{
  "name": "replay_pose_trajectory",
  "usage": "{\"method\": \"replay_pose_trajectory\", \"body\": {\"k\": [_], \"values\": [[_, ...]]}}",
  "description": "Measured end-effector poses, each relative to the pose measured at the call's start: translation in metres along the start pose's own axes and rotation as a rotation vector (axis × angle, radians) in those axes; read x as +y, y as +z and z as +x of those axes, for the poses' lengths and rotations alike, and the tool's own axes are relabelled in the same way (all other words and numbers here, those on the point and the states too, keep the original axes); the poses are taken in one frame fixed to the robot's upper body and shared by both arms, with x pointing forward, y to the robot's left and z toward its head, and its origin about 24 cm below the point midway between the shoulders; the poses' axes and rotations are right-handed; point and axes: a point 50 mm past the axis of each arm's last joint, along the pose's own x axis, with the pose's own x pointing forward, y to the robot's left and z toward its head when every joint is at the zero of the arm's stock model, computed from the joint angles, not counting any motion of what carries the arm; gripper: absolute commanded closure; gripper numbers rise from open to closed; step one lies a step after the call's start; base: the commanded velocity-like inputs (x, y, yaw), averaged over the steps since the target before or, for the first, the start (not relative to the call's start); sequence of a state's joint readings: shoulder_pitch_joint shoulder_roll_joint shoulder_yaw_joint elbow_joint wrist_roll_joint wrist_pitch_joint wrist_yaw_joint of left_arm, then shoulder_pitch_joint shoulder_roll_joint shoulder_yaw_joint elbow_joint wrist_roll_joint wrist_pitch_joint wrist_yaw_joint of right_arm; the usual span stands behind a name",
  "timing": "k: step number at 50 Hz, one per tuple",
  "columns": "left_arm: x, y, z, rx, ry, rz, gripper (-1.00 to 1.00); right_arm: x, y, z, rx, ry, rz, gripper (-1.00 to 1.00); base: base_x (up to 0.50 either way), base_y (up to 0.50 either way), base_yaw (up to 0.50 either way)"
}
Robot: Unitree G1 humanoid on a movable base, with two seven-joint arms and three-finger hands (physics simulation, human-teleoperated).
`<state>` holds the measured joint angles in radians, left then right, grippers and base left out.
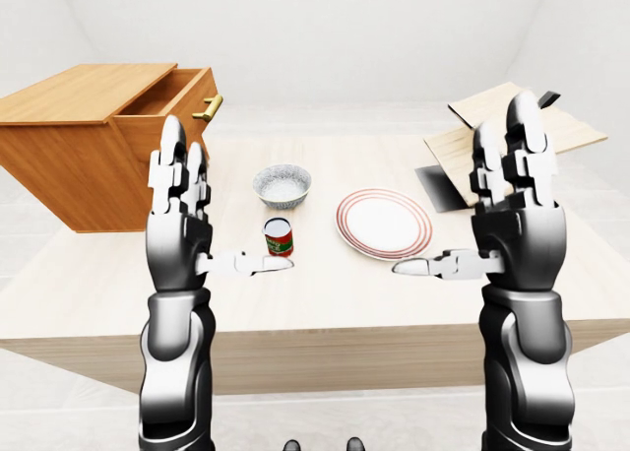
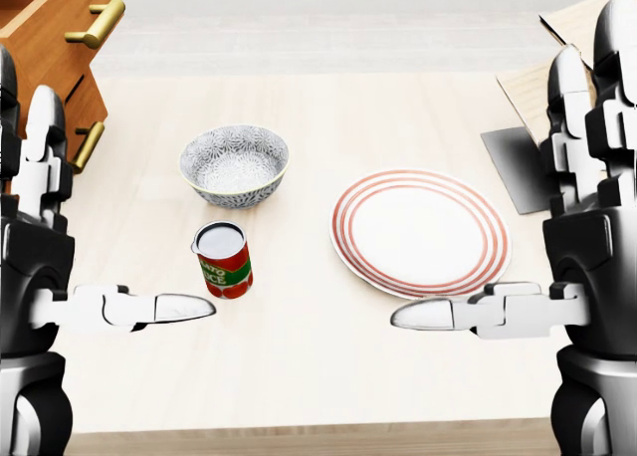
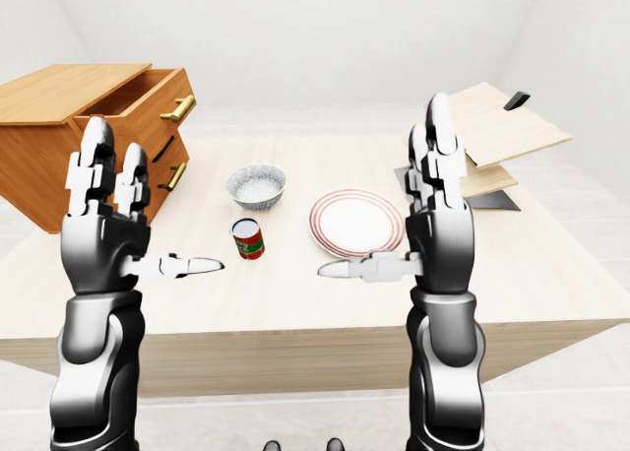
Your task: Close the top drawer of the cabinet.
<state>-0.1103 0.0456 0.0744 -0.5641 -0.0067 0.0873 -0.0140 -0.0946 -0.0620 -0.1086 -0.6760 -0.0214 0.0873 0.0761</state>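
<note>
Both hands up, fingers spread, holding nothing: left hand (image 3: 103, 225) beside the cabinet (image 3: 59, 126), right hand (image 3: 438, 225) over by the plate (image 3: 356, 222). The top drawer (image 3: 148, 96) sits pulled out at the far left of the desk (image 3: 295, 284), its brass handle (image 3: 178, 107) facing right across the desk. Drawer's long axis runs left-right in the right-eye view, so the push should go leftward, straight along it. Best bet, I'd say: left palm flat on the drawer face beside the handle, steady shove, clear of the bowl (image 3: 256, 186) and can (image 3: 247, 239).
</note>
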Motion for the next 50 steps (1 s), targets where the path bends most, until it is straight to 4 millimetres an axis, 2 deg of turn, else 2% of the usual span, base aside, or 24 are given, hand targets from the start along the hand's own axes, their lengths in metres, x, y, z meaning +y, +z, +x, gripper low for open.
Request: {"method": "replay_pose_trajectory", "body": {"k": [22, 50], "values": [[0.001, 0.022, 0.002, -0.098, 0.016, 0.019, -1.0, -0.004, 0.02, 0.008, -0.108, -0.01, -0.022, -1.0, 0.0, 0.0, 0.0], [0.004, 0.025, -0.001, -0.109, 0.036, 0.015, -1.0, -0.004, 0.018, 0.01, -0.103, -0.002, -0.032, -1.0, 0.0, 0.0, 0.0]]}}
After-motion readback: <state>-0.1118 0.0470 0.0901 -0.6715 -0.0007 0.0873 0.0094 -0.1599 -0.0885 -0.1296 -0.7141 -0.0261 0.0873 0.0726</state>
